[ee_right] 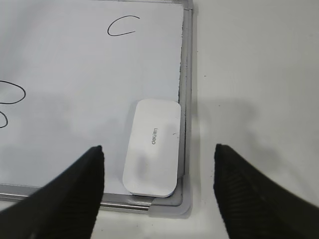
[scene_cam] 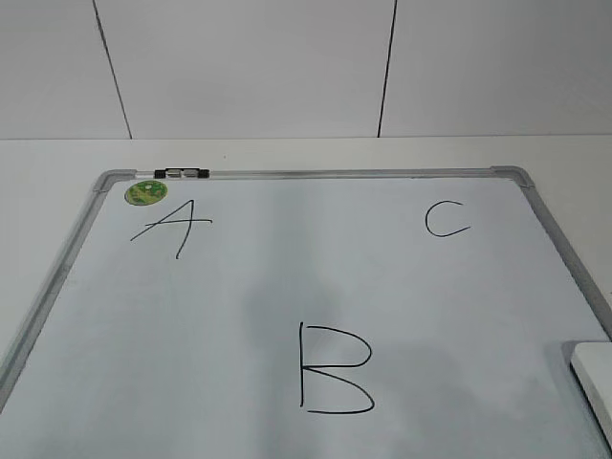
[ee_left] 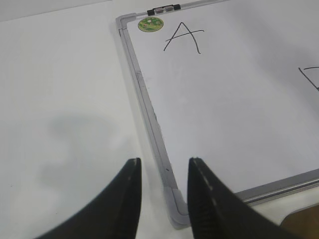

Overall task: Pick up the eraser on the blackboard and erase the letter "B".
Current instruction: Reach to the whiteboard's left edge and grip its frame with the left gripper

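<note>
Eraser [ee_right: 152, 148] lies flat on the blackboard [ee_right: 75, 74], white face up, tucked into the board's near right corner with its long side just beside the grey frame. In the exterior view only its corner shows at the lower right edge. Above it hangs the right gripper [ee_right: 158, 194], its two dark fingers spread wide apart, one to each side of the eraser and touching nothing. The letter "B" [scene_cam: 335, 368] stands unmarked low in the middle of the board, well apart from the eraser. Farther off, the "C" [scene_cam: 447, 219] sits toward the far right and the "A" [scene_cam: 174, 226] toward the far left, with a round green sticker [scene_cam: 145, 191] and a small clip [scene_cam: 182, 173] at the far left corner. The left gripper [ee_left: 163, 199] hovers over the board's near left corner, fingers apart, holding nothing, with white tabletop [ee_left: 60, 124] to its left.
</note>
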Controlling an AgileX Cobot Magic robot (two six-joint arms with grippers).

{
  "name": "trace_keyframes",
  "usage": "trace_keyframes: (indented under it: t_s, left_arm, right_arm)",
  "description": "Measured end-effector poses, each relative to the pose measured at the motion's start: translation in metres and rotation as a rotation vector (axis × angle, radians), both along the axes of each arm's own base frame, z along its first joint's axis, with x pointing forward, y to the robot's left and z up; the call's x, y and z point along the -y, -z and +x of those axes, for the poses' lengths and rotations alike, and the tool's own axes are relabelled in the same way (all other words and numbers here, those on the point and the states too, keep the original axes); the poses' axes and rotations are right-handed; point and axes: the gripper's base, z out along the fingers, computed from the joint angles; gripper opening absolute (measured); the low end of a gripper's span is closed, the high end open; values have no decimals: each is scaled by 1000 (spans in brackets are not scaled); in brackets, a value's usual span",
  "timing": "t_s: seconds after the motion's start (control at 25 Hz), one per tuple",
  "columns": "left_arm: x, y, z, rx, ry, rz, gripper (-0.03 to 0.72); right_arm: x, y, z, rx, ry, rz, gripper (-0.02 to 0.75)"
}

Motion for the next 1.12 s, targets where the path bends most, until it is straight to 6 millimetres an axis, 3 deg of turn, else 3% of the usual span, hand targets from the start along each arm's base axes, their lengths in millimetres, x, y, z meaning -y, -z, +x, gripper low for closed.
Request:
trace_keyframes:
  t_s: [0.72, 1.12]
  left_arm:
    - [0, 0, 0, 0, 0, 0, 241]
    - [1, 0, 0, -1, 6, -8, 241]
  right_arm:
    - [0, -3, -1, 7, -2, 4, 548]
    - [-5, -19, 14, -223, 23, 83, 549]
